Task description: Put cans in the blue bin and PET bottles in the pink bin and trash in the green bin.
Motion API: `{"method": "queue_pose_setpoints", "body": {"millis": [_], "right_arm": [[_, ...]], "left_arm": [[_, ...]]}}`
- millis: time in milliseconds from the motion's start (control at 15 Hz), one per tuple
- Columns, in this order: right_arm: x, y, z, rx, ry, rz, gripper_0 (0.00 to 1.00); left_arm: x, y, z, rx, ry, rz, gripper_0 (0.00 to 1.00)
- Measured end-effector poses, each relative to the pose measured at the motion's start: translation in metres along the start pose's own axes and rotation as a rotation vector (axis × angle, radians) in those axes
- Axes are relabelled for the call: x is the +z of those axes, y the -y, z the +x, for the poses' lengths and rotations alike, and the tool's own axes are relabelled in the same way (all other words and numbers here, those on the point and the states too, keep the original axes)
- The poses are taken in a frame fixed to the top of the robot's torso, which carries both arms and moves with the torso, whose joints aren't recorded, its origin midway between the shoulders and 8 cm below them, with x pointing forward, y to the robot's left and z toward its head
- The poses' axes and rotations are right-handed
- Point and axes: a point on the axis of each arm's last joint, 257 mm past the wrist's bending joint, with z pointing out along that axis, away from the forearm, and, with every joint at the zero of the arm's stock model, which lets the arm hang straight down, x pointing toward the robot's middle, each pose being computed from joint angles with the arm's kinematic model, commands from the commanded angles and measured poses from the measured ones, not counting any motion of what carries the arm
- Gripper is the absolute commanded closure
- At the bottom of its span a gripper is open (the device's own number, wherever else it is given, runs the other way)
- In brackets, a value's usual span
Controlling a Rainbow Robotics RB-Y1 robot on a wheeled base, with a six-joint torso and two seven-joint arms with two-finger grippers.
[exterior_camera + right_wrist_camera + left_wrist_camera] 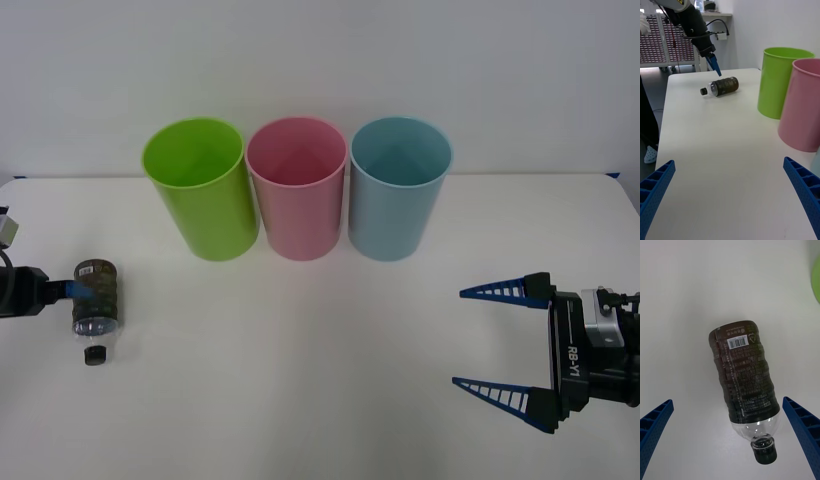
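Bins stand in a row at the far side of the white tabletop point(320, 360): the green bin point(200, 190) on the robot's left, the pink bin point(297, 188) in the middle, the blue bin point(399, 188) on the right, each just beside its neighbour and upright with its mouth open. The PET bottle point(96, 297) lies on its side near the tabletop's left edge, well apart from the bins, its black cap point(95, 354) pointing toward the robot and its dark ribbed label turned up. The left hand point(730, 435) hangs over the bottle with its blue fingers point(655, 423) spread wide, one on each side of the neck end, neither touching the plastic. Bare tabletop lies between the bottle and the pink bin, with the green bin the nearest to the bottle. The right hand point(490, 340) is held well above the right side of the tabletop, fingers wide apart, holding nothing, pointed across toward the bottle.
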Motion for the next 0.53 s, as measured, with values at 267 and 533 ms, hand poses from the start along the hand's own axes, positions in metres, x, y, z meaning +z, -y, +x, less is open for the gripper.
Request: {"method": "queue_pose_setpoints", "body": {"millis": [267,533], "right_arm": [[0.0,0.0,0.0,0.0,0.0,0.0,0.0],[0.0,0.0,0.0,0.0,0.0,0.0,0.0]], "left_arm": [[0.008,0.0036,-0.0022,-0.035,-0.02,0.007,0.0],[0.0115,0.0095,0.0033,-0.036,-0.037,0.018,0.0]]}}
